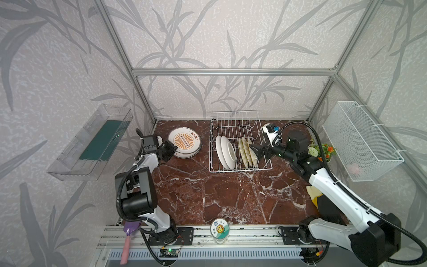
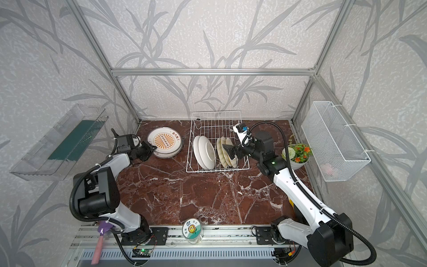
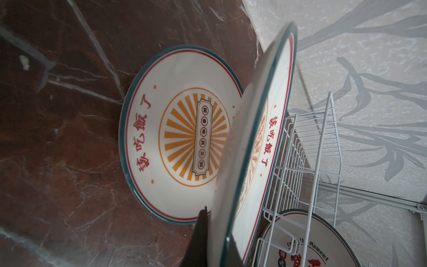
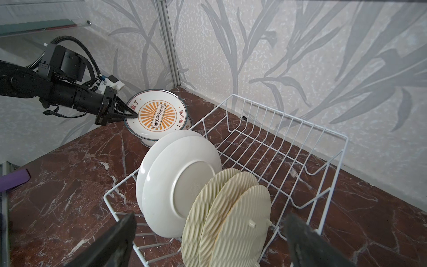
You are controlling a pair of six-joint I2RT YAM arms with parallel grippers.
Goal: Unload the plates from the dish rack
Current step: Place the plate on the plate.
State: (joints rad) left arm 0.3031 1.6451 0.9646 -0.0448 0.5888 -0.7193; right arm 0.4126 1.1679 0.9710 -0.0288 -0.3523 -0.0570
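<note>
Left gripper [image 4: 132,115], jaws closed on the near rim of a sunburst plate [image 4: 159,112], which it carries face-up and tilted. Directly below the held plate lies a second sunburst plate [image 3: 175,138], flat on the marble table [image 1: 219,196]. The two overlap almost fully, the upper one slightly offset. The gap is widest at the gripped rim; whether the far rims touch cannot be told.

Judged step: lowering onto the stack. This turns on bringing the held plate level with the one straight beneath it.

Beyond the stack, just beside it, stands the dish rack [image 1: 234,126]. The wall corner is close behind the stack, so open table lies back along the left arm and toward the robot's base.

Inside the rack two white plates [image 4: 180,185] stand on edge. Three wicker plates [image 4: 231,208] stand just beside them, faces parallel, rims upward.

Farthest out, the right gripper [image 1: 253,151] hangs at the rack's opposite side, jaws spread wide and empty. The wicker plates are lined up ahead of its gap, and this arm is the nearer one for them.
</note>
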